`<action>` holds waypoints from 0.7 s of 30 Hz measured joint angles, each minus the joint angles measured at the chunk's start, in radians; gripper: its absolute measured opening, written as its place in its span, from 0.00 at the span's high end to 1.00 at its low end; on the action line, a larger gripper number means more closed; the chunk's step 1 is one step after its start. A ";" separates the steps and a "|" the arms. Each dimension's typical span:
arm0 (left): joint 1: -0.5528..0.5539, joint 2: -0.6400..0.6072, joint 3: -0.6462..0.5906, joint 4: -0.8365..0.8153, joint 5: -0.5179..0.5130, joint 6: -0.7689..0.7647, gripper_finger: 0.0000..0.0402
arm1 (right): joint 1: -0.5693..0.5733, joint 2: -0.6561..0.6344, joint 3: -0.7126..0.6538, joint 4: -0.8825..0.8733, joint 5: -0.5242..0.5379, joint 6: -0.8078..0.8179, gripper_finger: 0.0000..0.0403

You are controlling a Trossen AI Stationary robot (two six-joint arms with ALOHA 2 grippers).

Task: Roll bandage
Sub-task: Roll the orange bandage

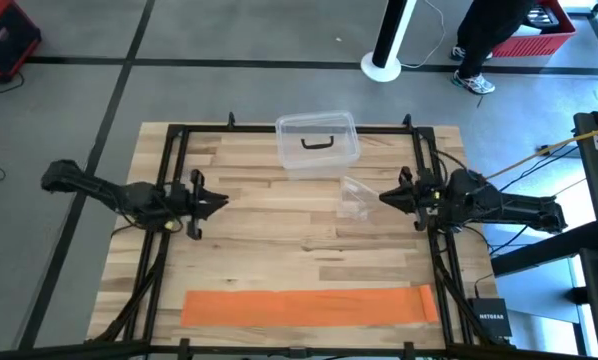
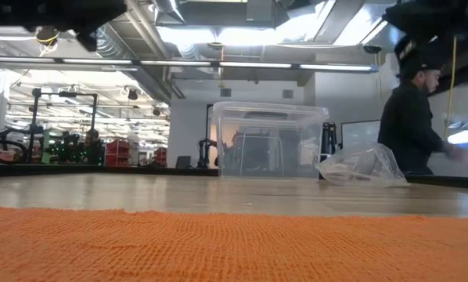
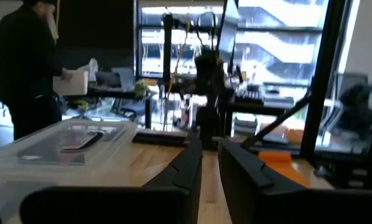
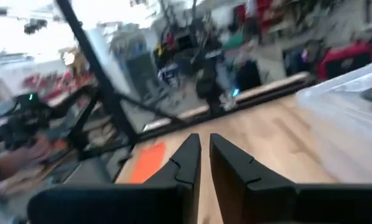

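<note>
Orange bandage [image 1: 304,305] lies fully unrolled, flat along the near edge of the bench [image 1: 279,240], long axis running left to right. One end, on the right arm's side, shows a small fold or a darker patch; can't tell which. Nothing touches it.

Clear plastic box [image 1: 317,142] with black handle sits at the far edge, middle. Small clear wrapper [image 1: 355,197] just in front of it, slightly toward the right arm. Both well apart from the bandage, not in the way.

Left gripper [image 1: 222,203] hovers over the left side of the bench at mid depth, pointing inward. Jaws narrow, only a thin slit between them, holding nothing. Right gripper [image 1: 385,197] mirrors it on the right side, near the wrapper, jaws likewise almost closed and empty. A person stands in the room beyond the bench, clear of the arms.

Judgement: rolling not started; both grippers are still high and away from the bandage. To do it well:
- open jaws before descending
- pick the end with the fold, since it looks the easier one to catch
- pinch only the top layer's edge, square to the strip
- other gripper pins the strip flat farther along so it doesn't slide
- keep the first turn tight and straight, else the roll will likely cone.
</note>
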 joint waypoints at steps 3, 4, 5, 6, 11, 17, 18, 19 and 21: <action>0.002 0.131 0.075 0.003 0.002 -0.001 0.88 | 0.000 0.093 0.117 -0.159 -0.049 0.002 0.90; 0.000 0.173 0.096 0.000 0.002 -0.007 0.88 | 0.000 0.127 0.157 -0.208 -0.069 0.004 0.90; -0.003 0.210 0.116 -0.004 0.005 -0.012 0.88 | 0.000 0.161 0.195 -0.258 -0.089 0.010 0.90; -0.008 0.243 0.132 -0.006 0.009 -0.016 0.88 | 0.002 0.196 0.232 -0.306 -0.106 0.019 0.90; -0.022 0.372 0.182 -0.041 0.014 -0.053 0.88 | 0.129 0.392 0.394 -0.489 -0.138 0.087 0.90; -0.020 0.457 0.186 -0.047 0.014 -0.123 0.88 | 0.368 0.629 0.549 -0.676 0.004 0.190 0.90; -0.020 0.468 0.186 -0.045 0.014 -0.126 0.88 | 0.403 0.666 0.567 -0.706 0.021 0.216 0.90; -0.020 0.477 0.186 -0.045 0.014 -0.127 0.88 | 0.438 0.699 0.579 -0.731 0.038 0.253 0.90; -0.020 0.493 0.186 -0.046 0.014 -0.123 0.88 | 0.504 0.758 0.587 -0.771 0.054 0.351 0.90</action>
